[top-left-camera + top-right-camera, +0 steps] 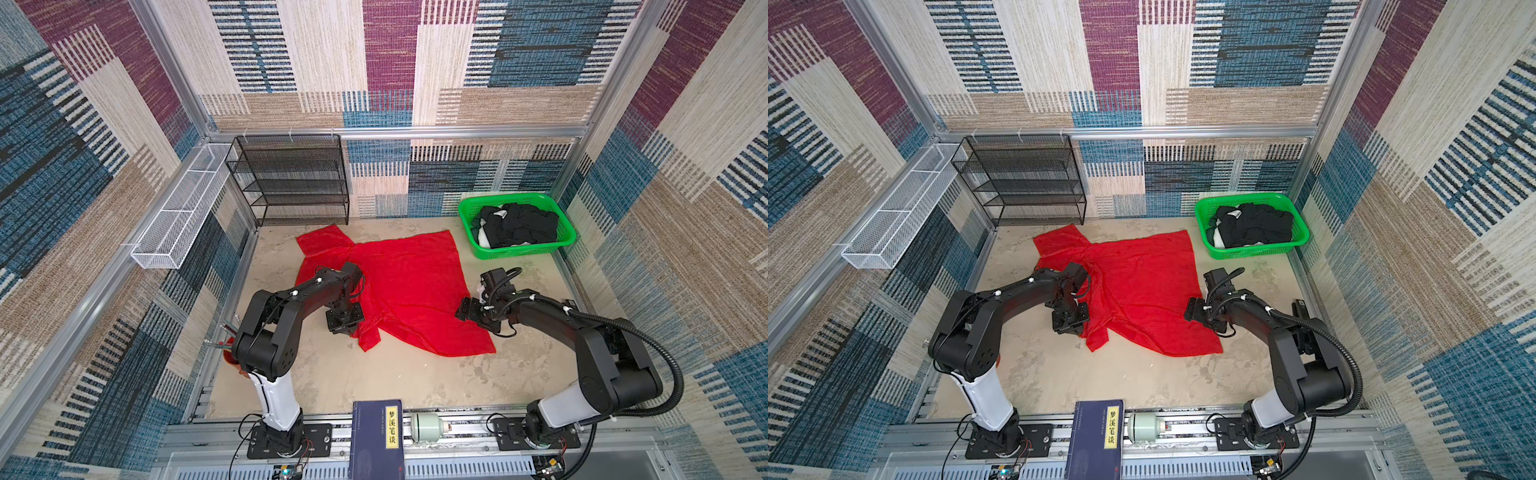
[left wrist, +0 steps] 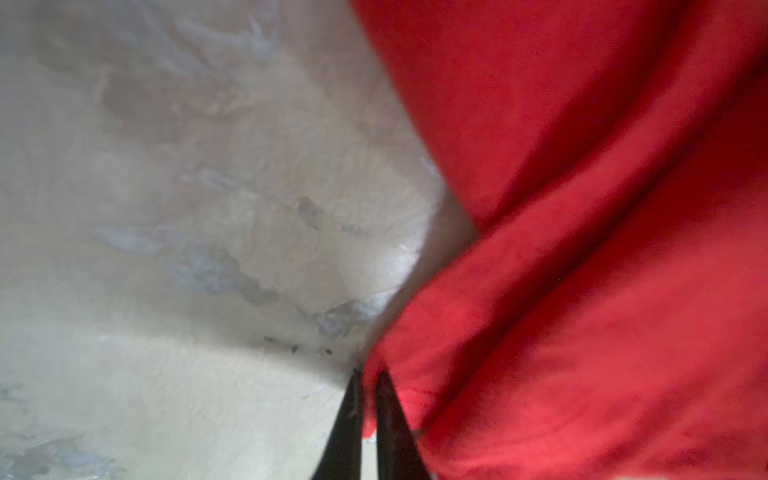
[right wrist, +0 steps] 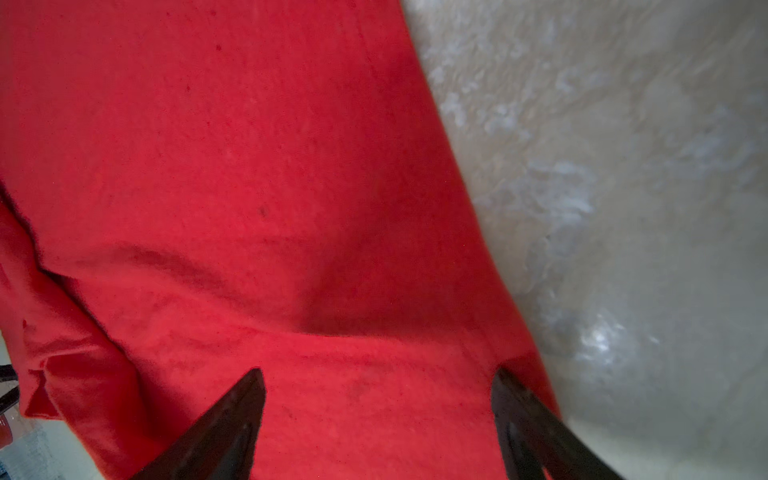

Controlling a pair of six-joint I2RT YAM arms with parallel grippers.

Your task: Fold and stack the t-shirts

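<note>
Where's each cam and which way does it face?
Both top views: high at the front, looking down at table, red t-shirt, green basket; left arm, right arm show.
Left wrist: on left arm, facing table and shirt edge; left hand shows, shut on it.
Right wrist: on right arm, facing down onto shirt; open right hand shows.
Shared: red t-shirt, all views.

Left arm and right arm extended forward, elbows bent, wrists pitched down and angled toward each other; left pincer pinched shut on an edge of the red t-shirt, right pincer with jaws spread wide.
</note>
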